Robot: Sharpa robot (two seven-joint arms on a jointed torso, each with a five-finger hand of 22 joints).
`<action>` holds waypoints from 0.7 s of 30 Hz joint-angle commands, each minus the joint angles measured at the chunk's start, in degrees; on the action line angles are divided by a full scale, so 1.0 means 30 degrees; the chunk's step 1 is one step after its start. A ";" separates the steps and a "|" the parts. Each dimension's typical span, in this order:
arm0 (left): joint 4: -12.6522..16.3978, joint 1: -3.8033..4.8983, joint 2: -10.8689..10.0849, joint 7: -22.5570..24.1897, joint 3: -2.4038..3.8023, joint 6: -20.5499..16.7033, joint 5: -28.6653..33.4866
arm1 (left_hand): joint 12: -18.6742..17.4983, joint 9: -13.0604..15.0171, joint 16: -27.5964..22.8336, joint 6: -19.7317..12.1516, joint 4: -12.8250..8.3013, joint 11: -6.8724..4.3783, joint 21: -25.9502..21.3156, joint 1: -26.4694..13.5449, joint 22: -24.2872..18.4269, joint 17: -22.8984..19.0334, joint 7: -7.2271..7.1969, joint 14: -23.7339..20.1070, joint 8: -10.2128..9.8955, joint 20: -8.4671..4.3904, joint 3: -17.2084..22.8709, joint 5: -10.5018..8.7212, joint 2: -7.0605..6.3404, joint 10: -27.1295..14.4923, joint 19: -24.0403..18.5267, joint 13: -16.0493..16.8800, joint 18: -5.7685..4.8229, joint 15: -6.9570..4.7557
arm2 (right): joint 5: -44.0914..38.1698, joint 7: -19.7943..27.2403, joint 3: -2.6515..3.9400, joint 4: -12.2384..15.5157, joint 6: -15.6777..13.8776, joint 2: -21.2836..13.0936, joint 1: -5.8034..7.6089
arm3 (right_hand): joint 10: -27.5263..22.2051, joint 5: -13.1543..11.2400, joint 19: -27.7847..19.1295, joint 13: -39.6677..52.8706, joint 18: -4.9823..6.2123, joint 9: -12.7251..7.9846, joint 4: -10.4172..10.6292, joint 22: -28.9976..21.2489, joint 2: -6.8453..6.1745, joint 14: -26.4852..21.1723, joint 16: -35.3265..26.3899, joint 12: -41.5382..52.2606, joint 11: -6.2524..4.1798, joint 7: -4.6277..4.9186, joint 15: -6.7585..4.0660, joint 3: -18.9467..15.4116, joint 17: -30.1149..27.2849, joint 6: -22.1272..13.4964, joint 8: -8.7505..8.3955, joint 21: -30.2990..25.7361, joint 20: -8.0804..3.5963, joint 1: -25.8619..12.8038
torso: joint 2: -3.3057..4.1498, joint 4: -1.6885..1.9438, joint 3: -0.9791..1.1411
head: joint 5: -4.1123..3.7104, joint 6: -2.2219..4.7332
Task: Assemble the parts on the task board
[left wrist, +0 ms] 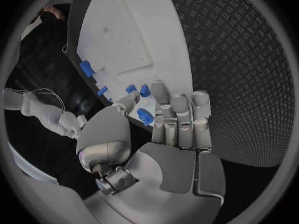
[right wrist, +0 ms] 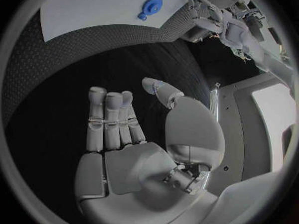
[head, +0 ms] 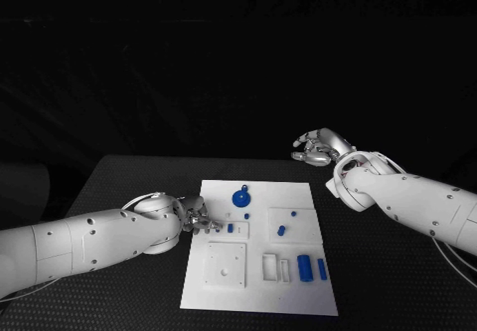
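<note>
The white task board (head: 260,289) lies in the middle of the black table. On it are a round blue disc (head: 242,198), several small blue parts such as one at the left (head: 231,227) and one in a raised square (head: 281,230), and two blue cylinders (head: 305,267) beside slots near the front. My left hand (head: 197,215) hovers at the board's left edge, fingers curled. In the left wrist view a small blue part (left wrist: 144,115) lies between the thumb and the fingers (left wrist: 179,115), with no grip showing. My right hand (head: 320,147) hangs raised beyond the board's far right corner, holding nothing (right wrist: 124,129).
A plain white square plate (head: 225,264) and narrow white slots (head: 270,267) sit on the board's near half. Black ribbed table (head: 387,276) extends on both sides of the board. My right forearm (head: 407,200) crosses above the table's right side.
</note>
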 commanded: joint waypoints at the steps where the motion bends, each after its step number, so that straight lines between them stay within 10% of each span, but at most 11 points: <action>1: 0.0098 -0.0005 -0.0045 -0.0178 0.0085 -0.0627 -0.0172 | -0.0080 0.0215 -0.0053 -0.0002 0.0518 -0.0023 -0.0058 0.0029 0.0280 0.0003 -0.0035 -0.0152 0.0151 -0.2185 0.0193 -0.0122 -0.0474 -0.0153 -0.0109 0.0043 0.0196 0.0043 | -0.0013 0.0112 0.0008 0.0019 0.0105 -0.0005 -0.0008 | -0.0096 0.0075 0.0116 -0.0019 0.0997 0.0026 0.0087 0.0347 0.0151 -0.0114 0.0105 0.0087 0.0009 0.0088 0.0015 -0.0058 -0.0017 0.0012 0.0063 -0.0066 0.0031 -0.0050 | -0.0011 0.0006 0.0012 | -0.0008 -0.0007; 11: 0.0253 0.0081 -0.0180 0.1120 0.1535 -0.2918 0.1334 | -0.0496 0.0240 -0.0481 -0.1290 0.2343 0.0314 -0.0331 0.0741 0.0209 -0.0152 0.0363 -0.0722 -0.0284 -0.2111 0.0212 -0.0298 -0.1502 -0.0857 -0.0500 -0.0013 0.0113 0.0239 | 0.0006 0.0130 0.0008 -0.0018 0.0105 -0.0005 -0.0023 | -0.0097 0.0124 0.0117 -0.0032 0.0997 0.0026 0.0104 0.0347 0.0158 -0.0115 0.0108 0.0096 0.0011 0.0089 0.0018 -0.0061 -0.0024 0.0009 0.0062 -0.0069 0.0034 -0.0069 | -0.0006 0.0009 0.0006 | -0.0036 0.0057; 14: 0.0282 0.0289 -0.0162 0.2665 0.1645 -0.4163 0.2881 | -0.0959 0.0313 -0.0973 -0.1743 0.2269 0.0495 -0.0700 0.1592 0.0105 -0.0355 0.0520 -0.1277 -0.0253 -0.1950 0.0025 -0.0224 -0.1369 -0.1531 -0.0954 -0.0198 -0.0020 0.0422 | 0.0019 0.0141 0.0008 -0.0049 0.0108 0.0007 -0.0023 | -0.0097 0.0132 0.0118 -0.0034 0.0997 0.0026 0.0106 0.0347 0.0161 -0.0115 0.0109 0.0097 0.0011 0.0089 0.0018 -0.0060 -0.0025 0.0009 0.0062 -0.0070 0.0034 -0.0071 | -0.0003 0.0014 0.0002 | -0.0065 0.0089; 18: 0.0079 0.0429 0.0027 0.4914 0.1652 -0.5064 0.4188 | -0.2437 0.0470 -0.2430 -0.2710 0.1087 0.1066 -0.1940 0.3815 -0.0300 -0.0979 0.1034 -0.2557 -0.0182 -0.1244 -0.0640 0.0129 -0.0588 -0.2913 -0.2262 -0.0900 -0.0475 0.1292 | 0.0035 0.0150 0.0008 -0.0082 0.0121 0.0020 -0.0023 | -0.0097 0.0140 0.0118 -0.0038 0.0997 0.0026 0.0107 0.0347 0.0161 -0.0115 0.0110 0.0100 0.0011 0.0089 0.0018 -0.0060 -0.0027 0.0010 0.0062 -0.0070 0.0033 -0.0071 | 0.0002 -0.0006 0.0004 | -0.0095 0.0154; 21: -0.0045 0.0451 0.0283 0.6470 0.1650 -0.5144 0.4086 | -0.4295 0.0485 -0.4019 -0.3416 -0.1621 0.1696 -0.3144 0.6667 -0.0688 -0.1623 0.1546 -0.3761 -0.0156 -0.0298 -0.0866 0.1995 0.0202 -0.4242 -0.3423 -0.1814 -0.0693 0.2313 | 0.0070 0.0154 0.0008 -0.0102 0.0132 0.0026 -0.0023 | -0.0098 0.0146 0.0119 -0.0040 0.0997 0.0027 0.0106 0.0347 0.0162 -0.0115 0.0111 0.0101 0.0011 0.0089 0.0018 -0.0059 -0.0028 0.0011 0.0063 -0.0070 0.0033 -0.0069 | 0.0005 0.0002 0.0016 | -0.0138 0.0184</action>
